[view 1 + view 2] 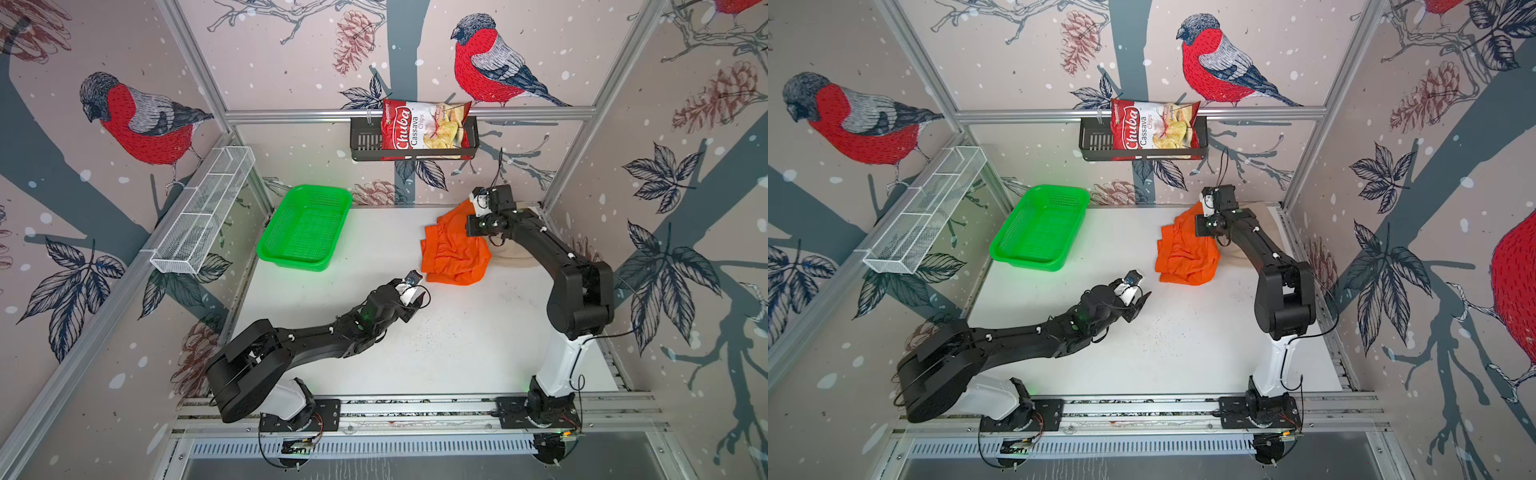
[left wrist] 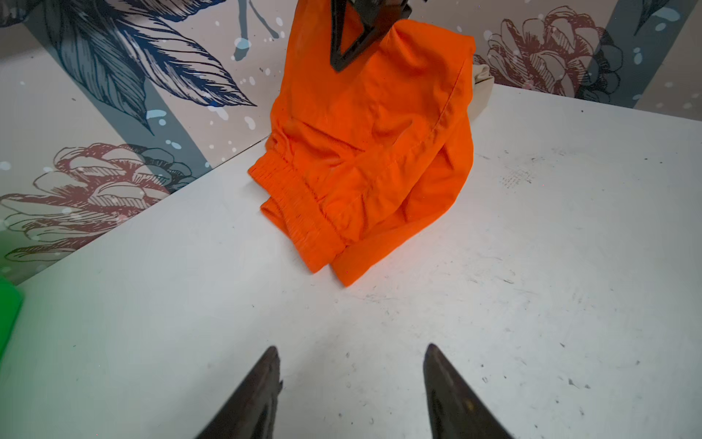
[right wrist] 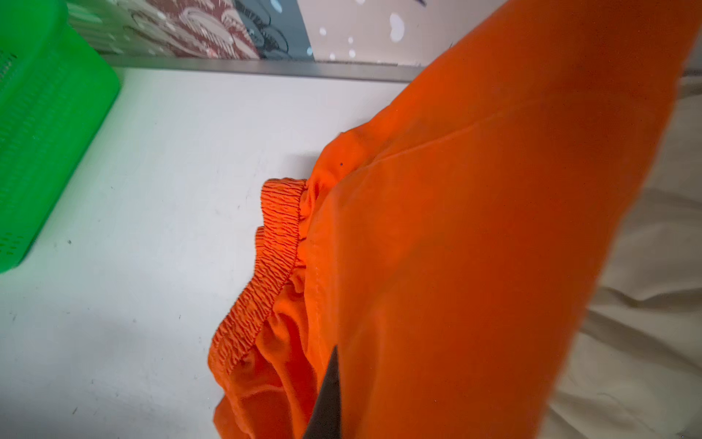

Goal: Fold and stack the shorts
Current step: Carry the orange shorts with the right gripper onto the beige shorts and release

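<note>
Orange shorts (image 1: 455, 249), upper edge pinched in the closed right gripper (image 2: 343, 57) and raised. The long axis sloped from that grip down toward the left gripper (image 2: 351, 347), which stood open and empty, just short of the cloth. The ruched elastic waistband (image 2: 296, 205) rested doubled on the table (image 2: 532, 266). The fabric was smooth and creased. Beige shorts (image 3: 626, 304) lay flat beneath the right gripper.

There were two shorts, an orange pair (image 1: 453, 253) and a beige pair (image 3: 645, 247), plus one green basket (image 1: 305, 224), one chip bag (image 1: 424, 126), one black shelf (image 1: 365, 141) and one wire rack (image 1: 203, 212)
</note>
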Action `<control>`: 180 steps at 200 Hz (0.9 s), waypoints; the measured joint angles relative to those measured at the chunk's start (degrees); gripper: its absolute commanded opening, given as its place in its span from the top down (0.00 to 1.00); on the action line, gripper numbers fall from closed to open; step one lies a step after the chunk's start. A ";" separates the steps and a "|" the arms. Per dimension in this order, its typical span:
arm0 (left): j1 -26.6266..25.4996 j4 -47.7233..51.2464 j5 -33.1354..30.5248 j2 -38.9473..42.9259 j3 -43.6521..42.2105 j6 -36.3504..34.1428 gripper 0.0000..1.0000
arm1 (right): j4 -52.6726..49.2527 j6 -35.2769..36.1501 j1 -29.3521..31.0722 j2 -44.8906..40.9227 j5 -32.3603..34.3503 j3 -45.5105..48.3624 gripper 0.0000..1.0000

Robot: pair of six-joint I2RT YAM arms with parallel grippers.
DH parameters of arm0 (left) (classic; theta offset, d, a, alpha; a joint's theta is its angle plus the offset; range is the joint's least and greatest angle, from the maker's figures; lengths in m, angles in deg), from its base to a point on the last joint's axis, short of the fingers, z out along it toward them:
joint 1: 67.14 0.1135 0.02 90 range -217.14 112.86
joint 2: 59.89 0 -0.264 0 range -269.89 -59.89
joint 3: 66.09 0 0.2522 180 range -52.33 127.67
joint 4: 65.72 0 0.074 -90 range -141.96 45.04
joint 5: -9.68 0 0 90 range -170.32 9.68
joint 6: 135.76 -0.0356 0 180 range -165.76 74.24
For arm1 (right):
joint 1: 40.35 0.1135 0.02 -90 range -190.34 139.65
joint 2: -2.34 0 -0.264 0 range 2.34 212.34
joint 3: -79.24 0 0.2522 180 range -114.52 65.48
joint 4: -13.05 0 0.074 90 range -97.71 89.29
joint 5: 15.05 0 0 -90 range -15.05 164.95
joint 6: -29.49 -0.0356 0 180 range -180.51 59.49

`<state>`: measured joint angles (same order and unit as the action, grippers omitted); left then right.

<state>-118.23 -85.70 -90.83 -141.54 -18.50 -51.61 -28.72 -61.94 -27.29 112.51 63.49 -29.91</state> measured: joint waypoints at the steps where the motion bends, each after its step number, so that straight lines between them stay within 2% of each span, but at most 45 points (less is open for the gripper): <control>1: 0.04 0.00 0.00 0.07 -0.04 0.02 0.41 | -0.13 0.00 -0.13 0.09 0.00 -0.31 1.00; 60: 1.55 0.20 -0.20 2.16 -1.22 0.46 0.41 | -5.55 2.97 -5.99 4.61 -2.95 -10.49 1.00; 121: 2.14 0.37 -0.20 2.47 -1.22 0.46 0.41 | -11.91 7.45 -8.28 11.15 -6.45 -24.04 1.00; 180: 2.54 1.03 -0.28 2.80 -0.70 0.42 0.41 | -16.46 7.50 -10.14 14.36 -11.72 -33.81 1.00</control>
<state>-115.69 -84.67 -91.11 -138.74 -19.20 -51.20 -45.18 -54.44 -37.43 126.87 51.77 -63.72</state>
